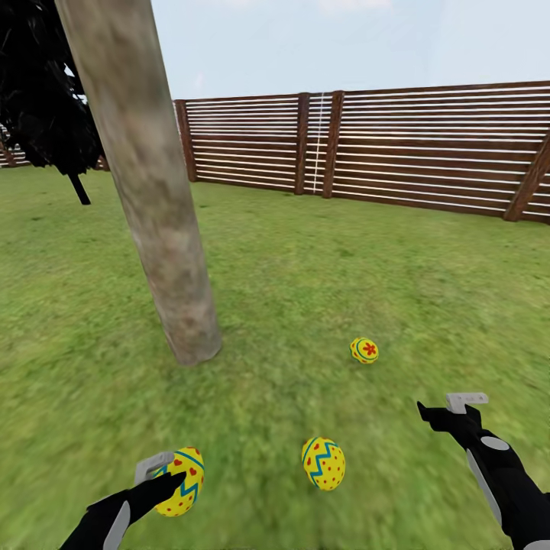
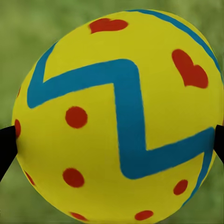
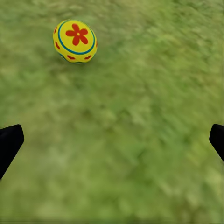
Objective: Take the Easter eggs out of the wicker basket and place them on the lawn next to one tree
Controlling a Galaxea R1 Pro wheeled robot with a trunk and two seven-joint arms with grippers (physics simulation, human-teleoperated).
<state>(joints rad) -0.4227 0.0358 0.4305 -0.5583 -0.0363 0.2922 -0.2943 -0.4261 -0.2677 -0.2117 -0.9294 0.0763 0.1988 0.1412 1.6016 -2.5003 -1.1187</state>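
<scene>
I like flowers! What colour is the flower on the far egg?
Red, on the yellow far egg, ringed in teal. Right wrist view shows it best.

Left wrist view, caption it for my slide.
Left pincer closed on a yellow Easter egg with teal zigzag, above the lawn.

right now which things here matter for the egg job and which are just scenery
Part of the job:
- egg in the left gripper
- zigzag egg on the lawn
- flower egg
- tree trunk

Just scenery:
- slat fence
- dark conifer
- open, empty right gripper
</scene>
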